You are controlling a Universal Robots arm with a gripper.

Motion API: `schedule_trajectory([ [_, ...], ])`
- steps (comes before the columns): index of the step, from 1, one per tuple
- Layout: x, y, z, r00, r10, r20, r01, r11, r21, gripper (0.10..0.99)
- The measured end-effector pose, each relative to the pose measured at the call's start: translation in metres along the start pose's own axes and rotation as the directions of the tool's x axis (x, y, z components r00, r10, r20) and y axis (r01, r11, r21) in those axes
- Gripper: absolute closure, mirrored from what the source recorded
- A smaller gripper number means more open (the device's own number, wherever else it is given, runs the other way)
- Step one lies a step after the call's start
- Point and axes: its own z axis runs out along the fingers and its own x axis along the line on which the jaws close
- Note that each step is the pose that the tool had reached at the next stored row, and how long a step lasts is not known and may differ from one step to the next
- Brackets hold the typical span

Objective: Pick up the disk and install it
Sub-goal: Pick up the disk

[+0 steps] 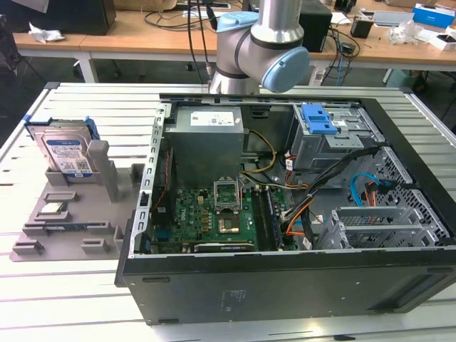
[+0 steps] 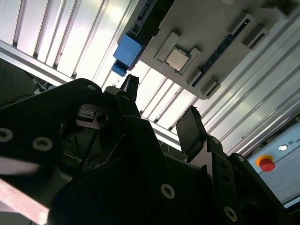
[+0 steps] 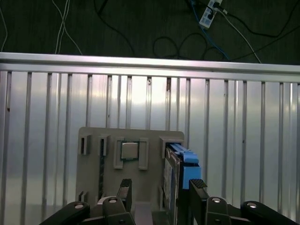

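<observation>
The disk (image 1: 65,153) stands on edge in a grey holder (image 1: 71,235) at the exterior view's left, its silver face with the white-and-blue label showing and a blue bracket around it. In the first wrist view the disk (image 3: 180,171) appears edge-on, far below. My gripper (image 3: 161,187) is open, and its two black fingers (image 3: 197,187) hang high above the holder with nothing between them. In the second wrist view the gripper (image 2: 161,105) stands apart from the disk's blue bracket (image 2: 127,49).
An open computer case (image 1: 285,278) fills the middle of the slatted table, with a grey drive cage with a blue latch (image 1: 317,117) at its back. A square silver chip (image 1: 53,209) sits on the holder. The arm (image 1: 263,50) rises behind the case.
</observation>
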Motion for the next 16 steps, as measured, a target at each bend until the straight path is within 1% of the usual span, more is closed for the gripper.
schedule_trajectory([
  [16,-0.0025,-0.0003,0.0031,1.0000,0.000,-0.0001,0.000,1.0000,0.000,0.486],
])
